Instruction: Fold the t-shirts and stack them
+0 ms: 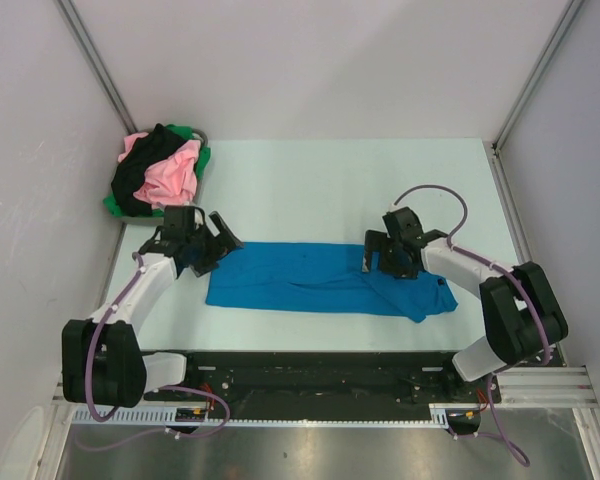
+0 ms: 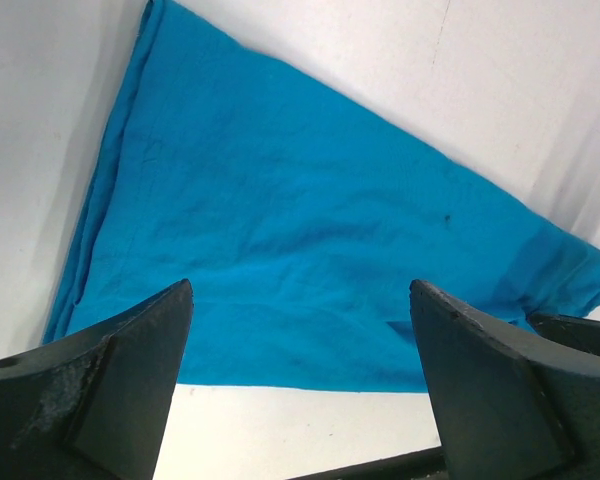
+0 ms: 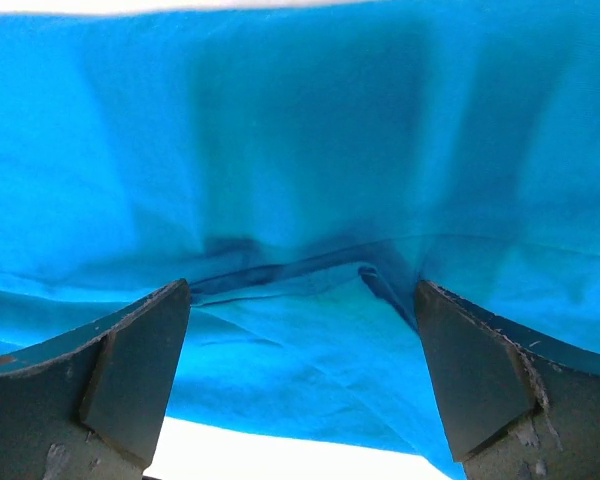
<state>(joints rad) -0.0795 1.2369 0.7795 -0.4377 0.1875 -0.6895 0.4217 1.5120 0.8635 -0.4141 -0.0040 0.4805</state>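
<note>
A bright blue t-shirt (image 1: 320, 282) lies flat on the table as a long strip running left to right, with a loose fold at its right end. My left gripper (image 1: 218, 250) hovers at the strip's left end, open and holding nothing. In the left wrist view its fingers (image 2: 130, 370) frame the blue cloth (image 2: 310, 230) and a bare bit of table. My right gripper (image 1: 385, 265) stands open just above the strip's right part. The right wrist view shows creased blue fabric (image 3: 300, 150) between the spread fingers (image 3: 470, 370), which grip nothing.
A heap of pink (image 1: 175, 172), black (image 1: 145, 165) and green (image 1: 115, 205) shirts sits at the back left corner of the pale table (image 1: 310, 190). Grey walls close in on both sides and behind. A purple cable (image 1: 435, 190) loops over the right arm.
</note>
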